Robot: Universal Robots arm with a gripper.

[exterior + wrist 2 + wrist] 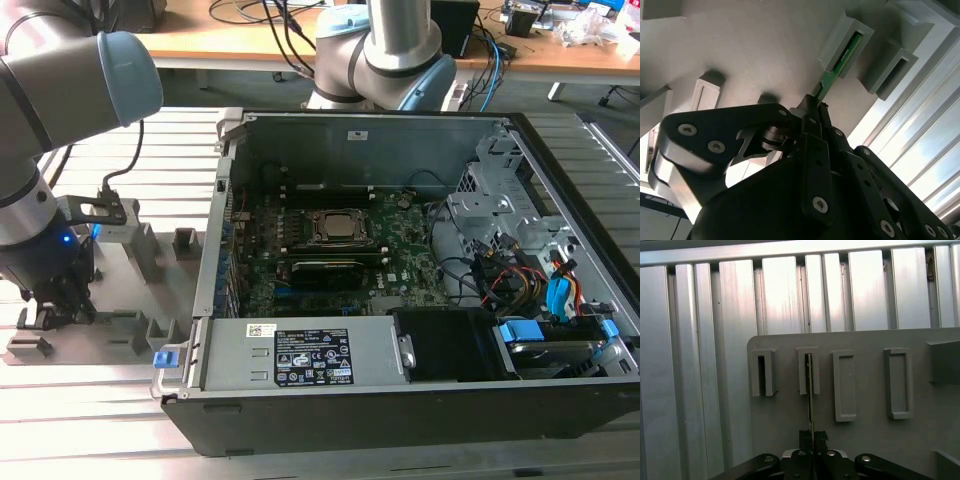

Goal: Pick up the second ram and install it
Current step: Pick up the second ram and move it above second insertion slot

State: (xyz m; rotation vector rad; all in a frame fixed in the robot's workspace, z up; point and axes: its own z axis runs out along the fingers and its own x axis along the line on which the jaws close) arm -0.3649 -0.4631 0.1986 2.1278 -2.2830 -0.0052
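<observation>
The second ram (839,61) is a thin green stick with its far end still inside a grey slot of the holder tray (760,45). My gripper (814,106) is shut on its near end. In the first wrist view the ram (810,400) shows edge-on, running from the gripper (811,436) into the second slot of a row on the tray (870,445). In the exterior view the gripper (55,300) is low over the tray (130,300) at the exterior view's left, beside the open computer case (400,400).
The motherboard (330,250) with its CPU socket (335,228) lies inside the case, with cables and drive cages at the exterior view's right. Empty grey slots (845,385) stand beside the ram's slot. Ribbed aluminium table (700,365) surrounds the tray.
</observation>
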